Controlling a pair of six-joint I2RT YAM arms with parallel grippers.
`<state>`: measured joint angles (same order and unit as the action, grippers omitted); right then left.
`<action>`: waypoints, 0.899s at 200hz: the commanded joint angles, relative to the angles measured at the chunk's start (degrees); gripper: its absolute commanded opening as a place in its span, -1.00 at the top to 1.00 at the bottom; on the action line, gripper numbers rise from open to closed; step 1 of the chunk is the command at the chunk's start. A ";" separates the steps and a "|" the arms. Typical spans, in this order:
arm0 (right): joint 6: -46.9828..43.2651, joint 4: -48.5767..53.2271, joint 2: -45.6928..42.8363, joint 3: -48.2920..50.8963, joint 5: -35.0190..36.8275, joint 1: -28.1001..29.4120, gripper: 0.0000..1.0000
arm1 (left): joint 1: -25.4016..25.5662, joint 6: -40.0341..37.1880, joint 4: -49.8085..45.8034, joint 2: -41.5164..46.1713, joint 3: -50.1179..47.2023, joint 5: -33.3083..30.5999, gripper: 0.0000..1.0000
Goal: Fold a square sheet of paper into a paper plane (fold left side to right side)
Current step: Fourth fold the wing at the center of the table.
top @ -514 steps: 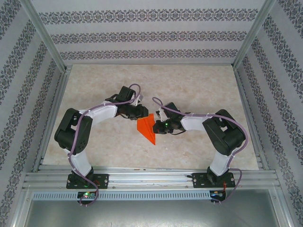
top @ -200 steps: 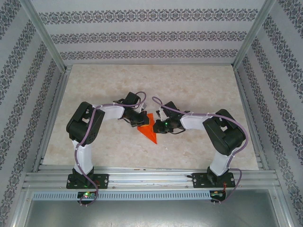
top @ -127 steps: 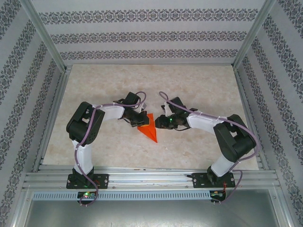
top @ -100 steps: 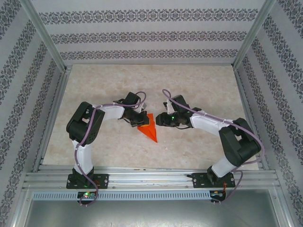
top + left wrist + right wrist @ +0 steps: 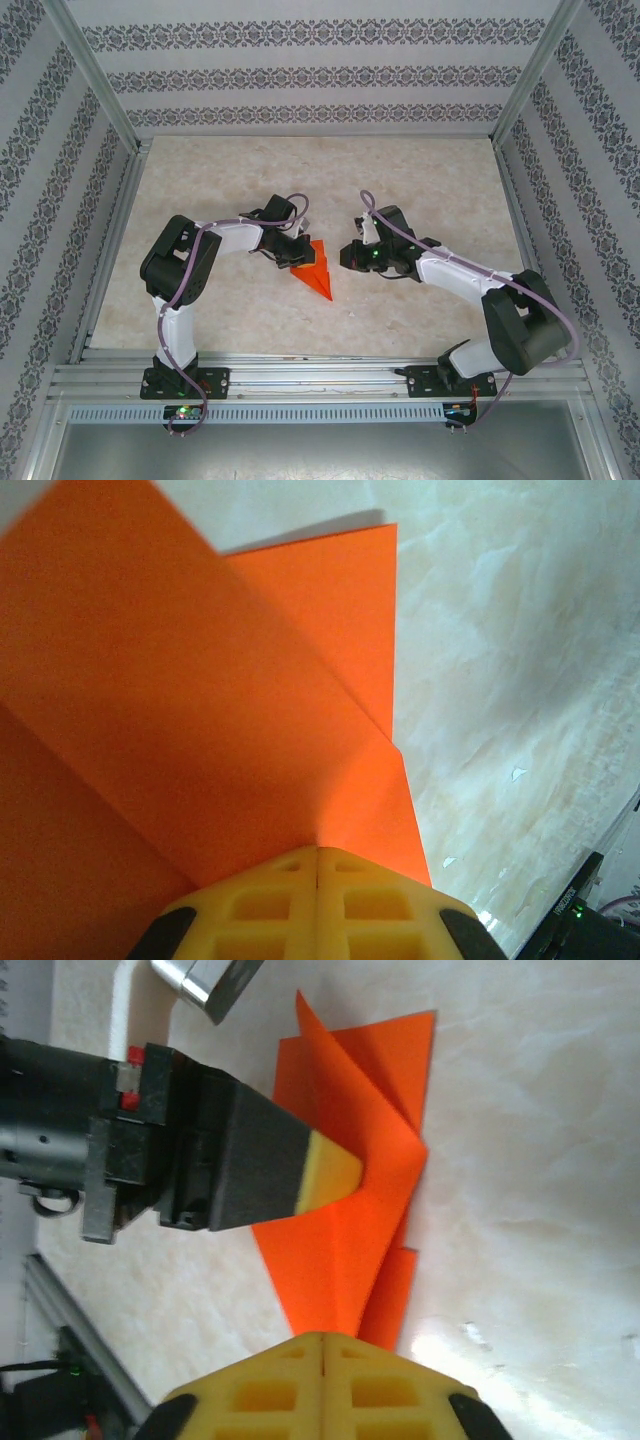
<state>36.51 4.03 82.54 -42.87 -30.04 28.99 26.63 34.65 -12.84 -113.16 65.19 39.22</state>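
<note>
Overlapping left gripper [image 5: 332, 1180] hides part of paper plane [image 5: 345, 1250].

No text, label, brand or number can be read anywhere except a small white brand label on the black device in the left wrist view.

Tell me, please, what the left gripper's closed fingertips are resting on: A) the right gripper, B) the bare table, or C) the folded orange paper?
C: in the right wrist view the left gripper's yellow tip sits on the orange paper, and the overhead view shows it over the paper's left part.
</note>
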 commanded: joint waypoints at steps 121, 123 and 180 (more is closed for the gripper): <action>3.63 -7.02 14.14 -1.28 -4.06 7.55 1.00 | 0.06 -1.70 -4.03 -2.15 -0.31 -3.80 0.97; 3.65 -7.02 14.18 -1.19 -3.99 7.59 1.00 | 0.06 -1.70 -4.03 -2.15 -0.32 -3.85 0.97; 4.01 -6.85 12.92 0.41 -3.97 8.38 1.00 | 0.07 -1.87 -4.47 -2.41 0.02 -4.02 0.97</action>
<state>39.77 -2.46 96.03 -43.29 -33.10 36.93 26.63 34.61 -12.86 -113.16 65.19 39.22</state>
